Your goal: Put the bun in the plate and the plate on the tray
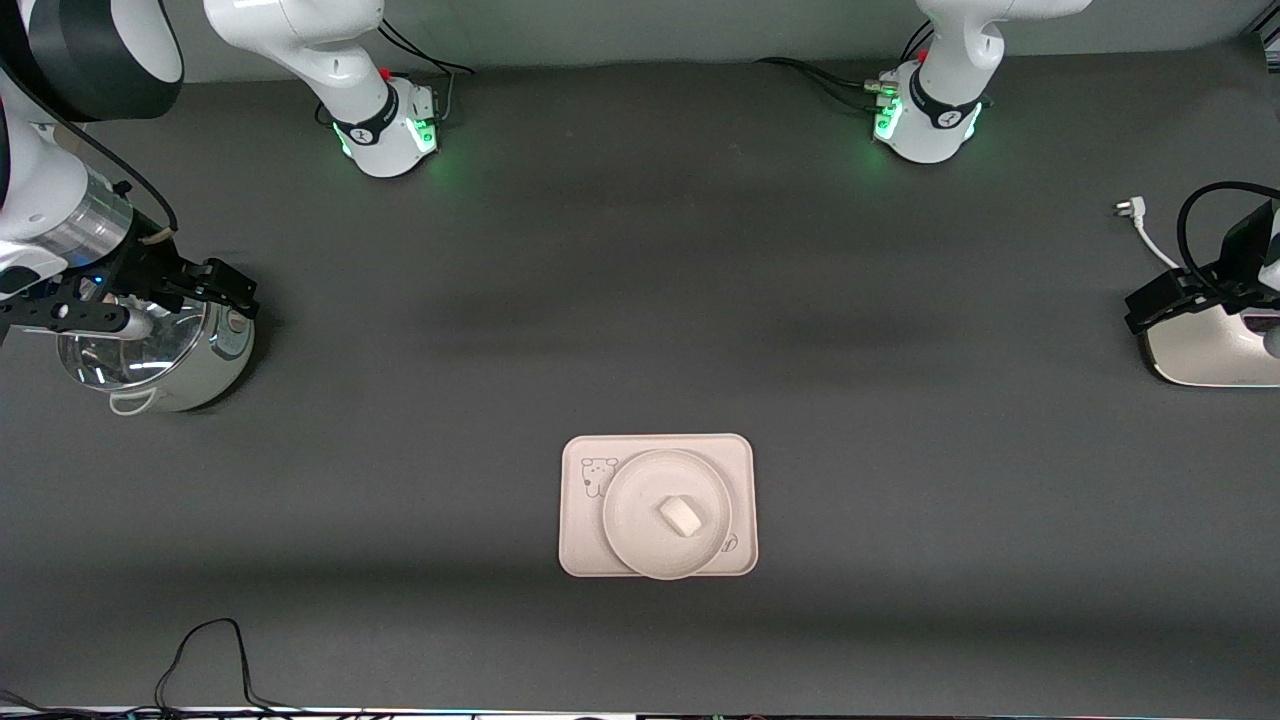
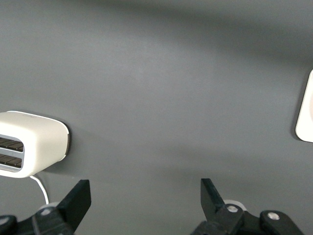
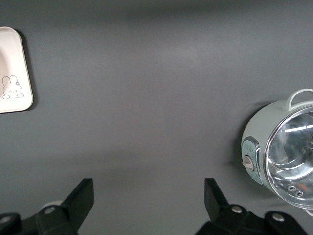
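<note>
The bun (image 1: 681,515) lies in the middle of the round plate (image 1: 625,520). The plate rests on the rectangular tray (image 1: 580,540), which sits mid-table, near the front camera. The tray's edge shows in the left wrist view (image 2: 305,112), and its corner with the rabbit drawing shows in the right wrist view (image 3: 19,58). My right gripper (image 1: 225,290) hangs open and empty over a silver pot at the right arm's end of the table; its own view (image 3: 148,196) shows bare mat between the jaws. My left gripper (image 1: 1155,300) is open and empty (image 2: 145,196) over a toaster at the left arm's end.
The silver lidded pot (image 1: 160,355) (image 3: 283,147) stands under my right gripper. The white toaster (image 1: 1210,350) (image 2: 32,142) stands under my left gripper, with its white plug and cord (image 1: 1130,210) beside it. A black cable (image 1: 210,660) loops at the table's front edge.
</note>
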Motion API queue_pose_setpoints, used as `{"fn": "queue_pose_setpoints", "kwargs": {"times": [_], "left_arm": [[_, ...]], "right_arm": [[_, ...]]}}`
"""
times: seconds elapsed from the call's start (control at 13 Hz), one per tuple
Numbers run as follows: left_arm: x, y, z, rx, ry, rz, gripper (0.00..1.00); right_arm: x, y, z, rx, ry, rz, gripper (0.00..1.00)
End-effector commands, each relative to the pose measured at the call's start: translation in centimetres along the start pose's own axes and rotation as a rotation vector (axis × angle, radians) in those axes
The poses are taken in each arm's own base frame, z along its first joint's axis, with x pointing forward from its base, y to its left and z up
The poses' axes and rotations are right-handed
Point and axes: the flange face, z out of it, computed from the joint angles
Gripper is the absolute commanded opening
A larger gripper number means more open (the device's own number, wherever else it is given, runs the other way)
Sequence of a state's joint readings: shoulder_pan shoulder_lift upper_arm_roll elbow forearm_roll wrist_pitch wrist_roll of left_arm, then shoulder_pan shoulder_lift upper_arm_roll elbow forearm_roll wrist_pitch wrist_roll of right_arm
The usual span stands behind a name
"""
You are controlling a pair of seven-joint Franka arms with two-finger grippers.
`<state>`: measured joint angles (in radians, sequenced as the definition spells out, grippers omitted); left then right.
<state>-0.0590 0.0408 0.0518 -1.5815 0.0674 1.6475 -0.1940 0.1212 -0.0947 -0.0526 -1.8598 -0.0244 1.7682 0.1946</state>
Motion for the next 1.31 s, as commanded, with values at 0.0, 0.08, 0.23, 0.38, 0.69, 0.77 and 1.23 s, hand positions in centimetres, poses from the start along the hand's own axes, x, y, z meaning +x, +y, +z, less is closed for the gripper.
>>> {"fn": "queue_pose_setpoints", "kwargs": {"times": [0.0,0.08,0.23,0.38,0.69,0.77,1.23], "left_arm": [[0.0,-0.3,-0.4,0.002,-0.004,0.003,1.0],[0.0,-0.6,-0.5,0.004,-0.005,-0.001,1.0],[0.2,-1.0,-0.7,0.0,0.001,-0.009,1.0],[0.0,-1.2,-0.8,-0.001,-0.002,-0.013,1.0],[-0.2,0.0,-0.5,-0.007,-0.011,0.007,1.0],[-0.3,0.8,-0.5,-0.009,-0.011,0.01,1.0],[-1.0,2.9,-0.3,-0.022,-0.037,0.054,1.0]], "right_arm": [[-0.6,0.0,-0.4,-0.022,0.008,-0.016,1.0],[-0.6,0.0,-0.3,-0.023,0.006,-0.016,1.0],[-0.6,0.1,-0.2,-0.021,0.006,-0.014,1.0],[-0.4,-0.1,-0.2,-0.019,0.009,-0.015,1.0],[-0.8,-1.5,-0.3,-0.015,0.007,-0.04,1.0],[-1.1,-2.3,-0.7,-0.013,0.012,-0.055,1.0],[-2.4,-2.7,-2.3,-0.008,0.014,-0.075,1.0]]}}
